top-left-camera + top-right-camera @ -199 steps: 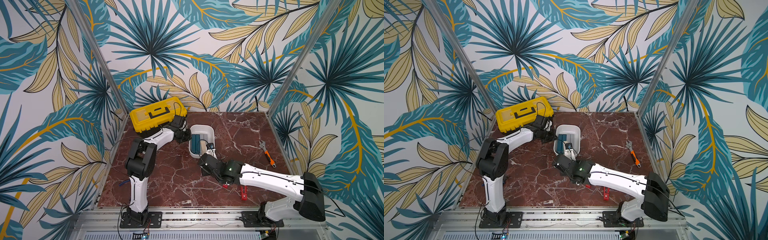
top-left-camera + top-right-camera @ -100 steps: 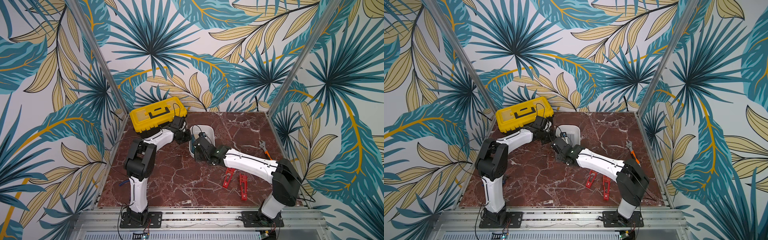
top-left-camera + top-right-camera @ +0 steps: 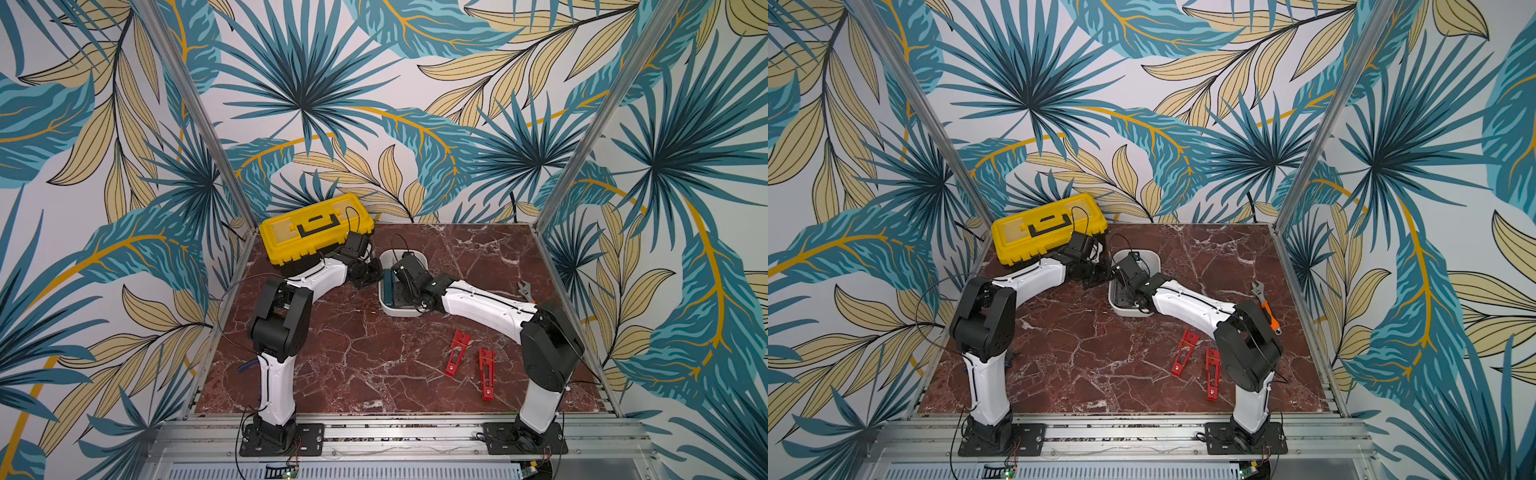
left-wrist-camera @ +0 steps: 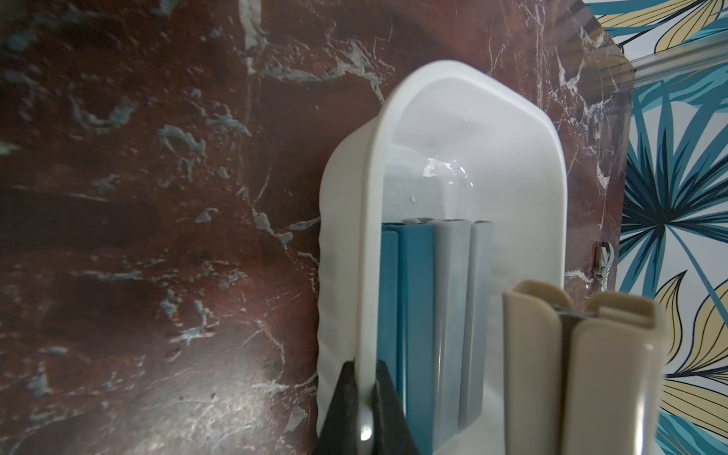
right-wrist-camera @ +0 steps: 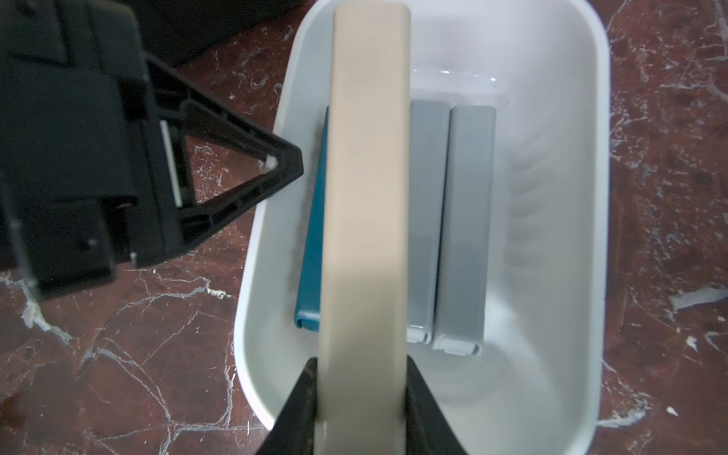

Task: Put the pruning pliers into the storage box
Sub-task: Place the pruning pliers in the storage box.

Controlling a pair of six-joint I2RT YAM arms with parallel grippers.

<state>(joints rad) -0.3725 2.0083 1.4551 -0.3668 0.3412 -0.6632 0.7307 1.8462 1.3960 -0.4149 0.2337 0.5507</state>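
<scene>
Over glossy wht tub [image 5: 591, 220], smooth beige bar [image 5: 366, 197] hangs.

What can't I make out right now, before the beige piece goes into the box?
- Right wrist view: the beige piece in the right gripper covers the teal pieces except one edge.
- Both top views: the right arm hides most inside the storage box.
- Left wrist view: the beige piece is blurred, cut off by the edge.
</scene>
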